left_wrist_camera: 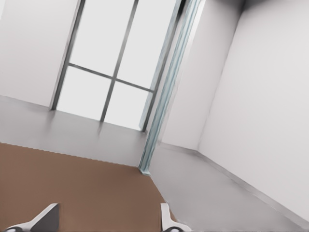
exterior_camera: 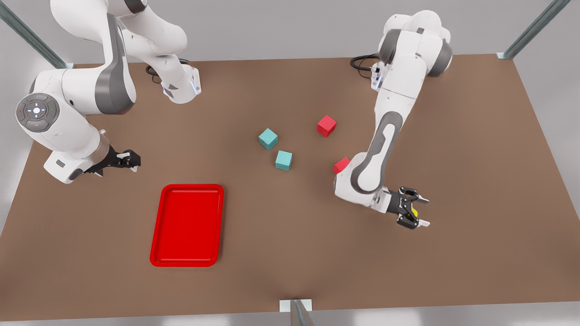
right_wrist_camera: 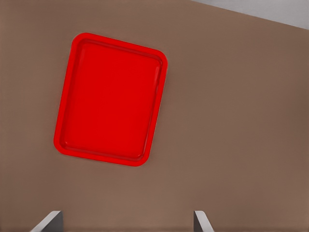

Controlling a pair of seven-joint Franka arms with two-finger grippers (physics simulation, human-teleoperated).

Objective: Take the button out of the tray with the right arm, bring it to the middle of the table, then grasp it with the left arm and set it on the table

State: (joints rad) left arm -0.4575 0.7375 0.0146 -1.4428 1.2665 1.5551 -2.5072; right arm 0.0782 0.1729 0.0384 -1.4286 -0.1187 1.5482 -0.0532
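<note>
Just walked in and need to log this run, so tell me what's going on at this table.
The tiny black push-button with a round yellow cap sits at the left gripper, low over the flat brown table at the front view's right; whether it is gripped or released is unclear. The shallow glossy red tray is empty. The right gripper waits open beyond the tray, at the front view's left.

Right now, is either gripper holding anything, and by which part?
The left gripper holds the button between its fingers, yellow cap showing; exact contact cannot be told. The right gripper is open, holding nothing.
</note>
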